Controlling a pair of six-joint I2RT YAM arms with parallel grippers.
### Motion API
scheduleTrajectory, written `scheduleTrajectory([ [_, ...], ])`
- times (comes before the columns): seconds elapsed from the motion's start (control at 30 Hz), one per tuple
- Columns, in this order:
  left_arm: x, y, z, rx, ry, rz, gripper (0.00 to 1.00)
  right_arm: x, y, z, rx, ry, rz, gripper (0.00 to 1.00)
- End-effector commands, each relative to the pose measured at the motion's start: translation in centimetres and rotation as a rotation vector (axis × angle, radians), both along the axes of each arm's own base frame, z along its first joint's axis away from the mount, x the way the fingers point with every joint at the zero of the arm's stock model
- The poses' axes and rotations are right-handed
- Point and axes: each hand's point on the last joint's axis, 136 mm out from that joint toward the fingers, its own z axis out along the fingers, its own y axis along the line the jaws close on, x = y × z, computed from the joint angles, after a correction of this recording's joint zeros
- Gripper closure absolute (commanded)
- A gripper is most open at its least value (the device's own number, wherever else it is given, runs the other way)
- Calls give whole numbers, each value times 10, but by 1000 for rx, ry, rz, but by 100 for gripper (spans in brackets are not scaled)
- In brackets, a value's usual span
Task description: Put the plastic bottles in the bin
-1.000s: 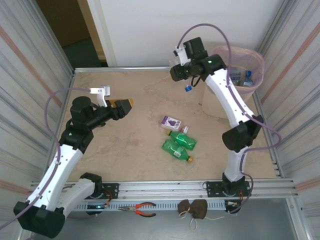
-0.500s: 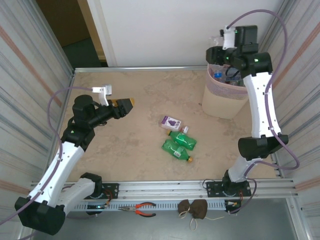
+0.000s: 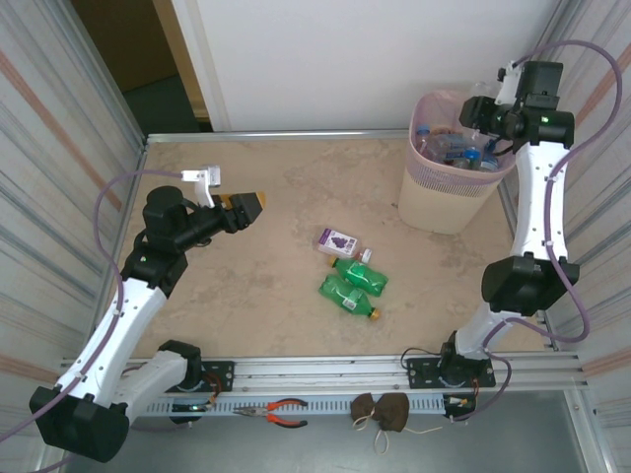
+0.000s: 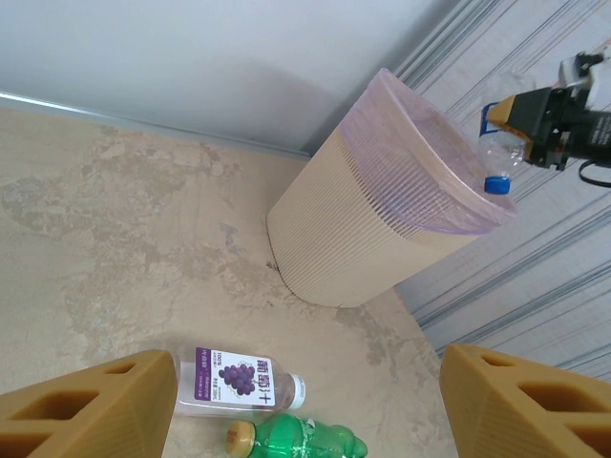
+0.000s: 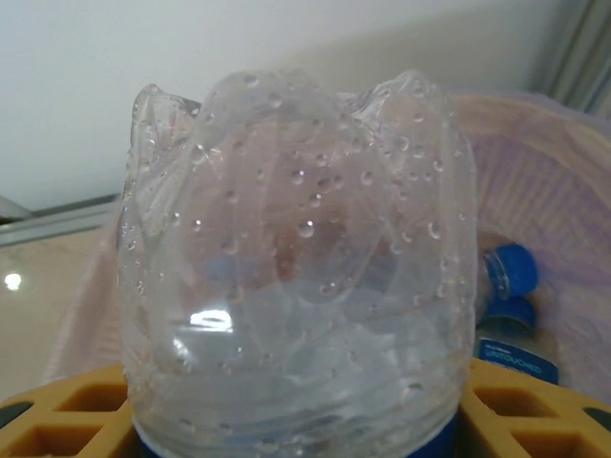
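My right gripper (image 3: 490, 115) hangs over the pale-pink bin (image 3: 446, 202), shut on a clear plastic bottle (image 5: 296, 258) with a blue cap. In the left wrist view that bottle (image 4: 496, 153) hangs cap-down above the bin (image 4: 363, 229). Several bottles (image 3: 456, 148) lie inside it, and blue-capped ones (image 5: 506, 286) show behind the held bottle. On the table lie a clear purple-label bottle (image 3: 339, 242) and two green bottles (image 3: 361, 276) (image 3: 347, 296). My left gripper (image 3: 246, 207) is open, empty, raised left of them. From its wrist I see the purple-label bottle (image 4: 239, 382) and a green one (image 4: 305, 441).
Corrugated metal walls close in both sides of the table (image 3: 266, 177). A metal rail (image 3: 325, 370) runs along the front edge. Beyond it lie red-handled pliers (image 3: 281, 412) and two brown pouches (image 3: 385, 412). The bin stands in the back right corner.
My right arm has swung right from the back middle of the table, carrying the clear bottle to above the bin. The left arm has barely moved.
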Motion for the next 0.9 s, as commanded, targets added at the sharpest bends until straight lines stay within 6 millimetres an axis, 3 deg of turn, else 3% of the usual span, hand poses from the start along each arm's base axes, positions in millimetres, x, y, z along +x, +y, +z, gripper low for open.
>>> scheduleTrajectory([
  [0.0,-2,0,14,-21,-37,-10,27,8,-7,-19,25,18,-29,44],
  [0.33,-3,1,9,-13,-34,-2,27,10,-26,-113,29,234,-117,45],
  [0.47,-3,2,8,-8,-33,0,26,8,-28,-133,44,290,-134,43],
  [0.63,-2,2,8,-10,-33,2,26,6,-28,-122,47,272,-141,35],
  [0.83,-1,1,8,-11,-32,-2,26,-2,-27,-90,34,217,-144,28],
  [0.87,0,1,7,-12,-30,-1,26,-1,-28,-73,30,177,-145,28],
])
